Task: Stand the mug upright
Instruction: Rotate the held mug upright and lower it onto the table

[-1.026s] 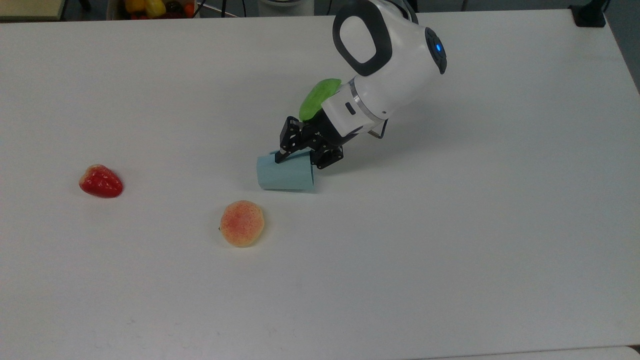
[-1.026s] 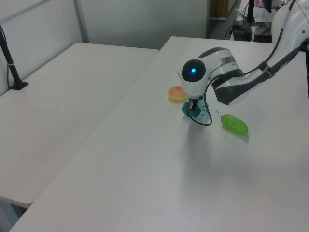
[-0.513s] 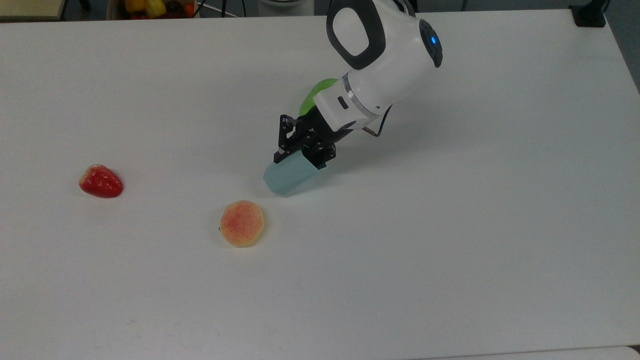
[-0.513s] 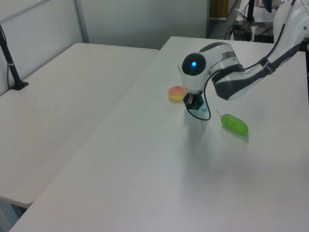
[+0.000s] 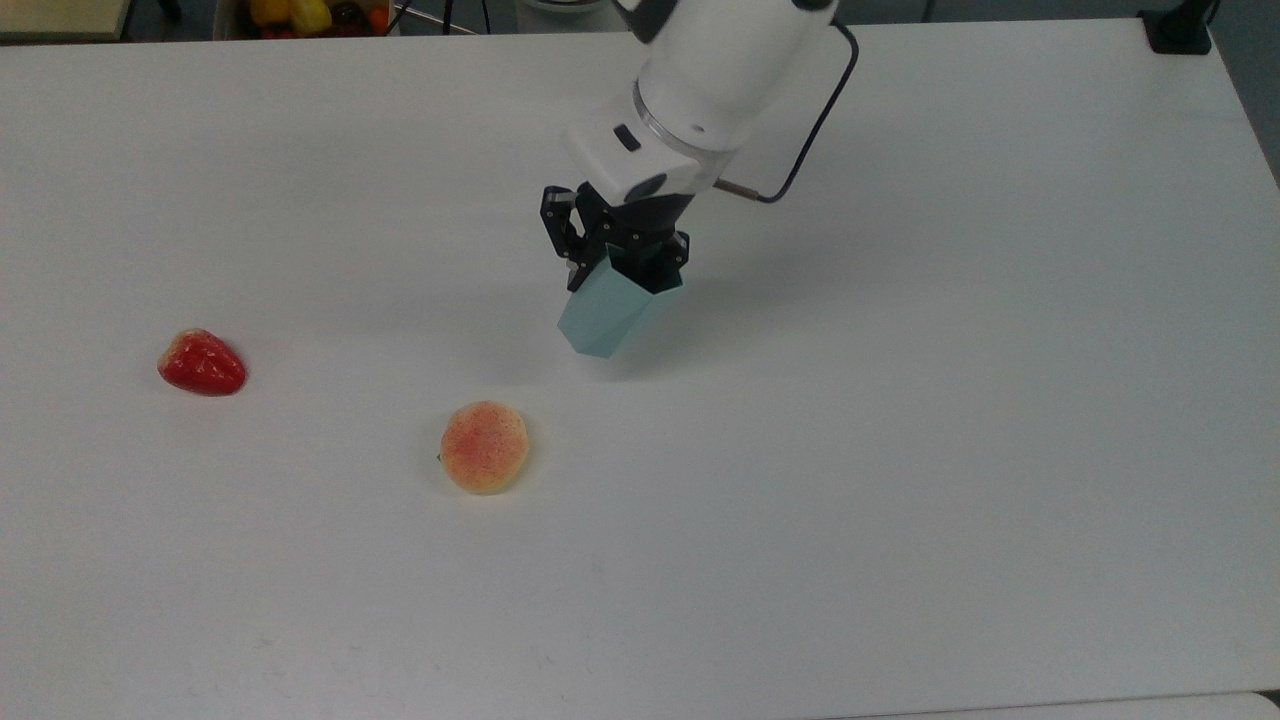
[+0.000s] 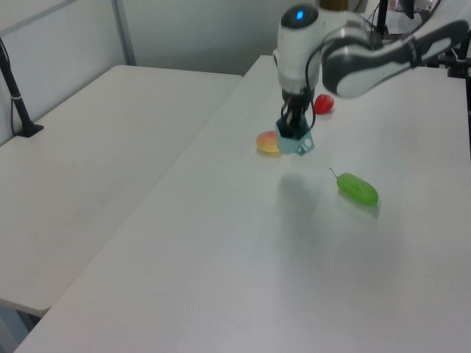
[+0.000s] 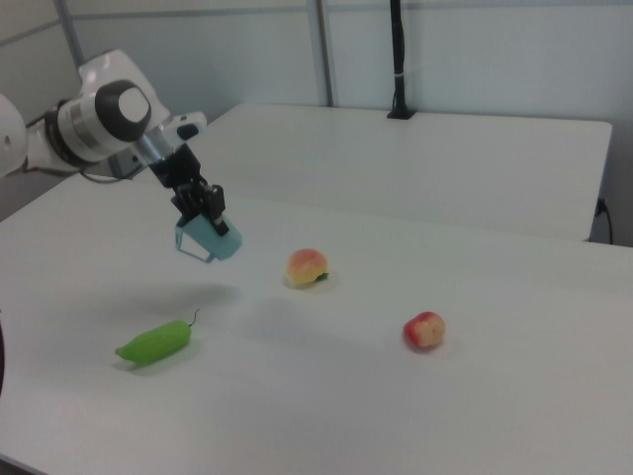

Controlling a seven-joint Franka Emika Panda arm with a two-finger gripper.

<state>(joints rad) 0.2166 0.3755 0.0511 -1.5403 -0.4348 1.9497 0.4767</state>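
We hold the mug (image 5: 612, 312) in the claw (image 5: 625, 262), and it hangs directly below the claw, lifted off the desk (image 5: 900, 450). The two fingers are closed on the rim end of the mug, so the wide end is up at the fingers and the body points away from them. This is the relation that matters for the next move: the long axis of the mug is not yet vertical. In the right view the mug (image 7: 208, 240) is tilted, with its opening turned up toward the right view's left and its closed end toward the right view's right. In the top view the narrow end points down toward the top view's left. We judge that the wrist must turn more, until the base faces the desk, before we lower the mug and open the fingers.

The mug is pale light blue, with flat facets and a body that becomes narrower toward the base. In the left view the mug (image 6: 295, 141) shows a small pale spot on its side, the hole in its handle.

Below the mug a soft shadow lies on the desk. The peach (image 5: 484, 446) is near, the strawberry (image 5: 202, 362) and the green fruit (image 7: 155, 342) are well apart, so we judge the place under the mug free for setting down.
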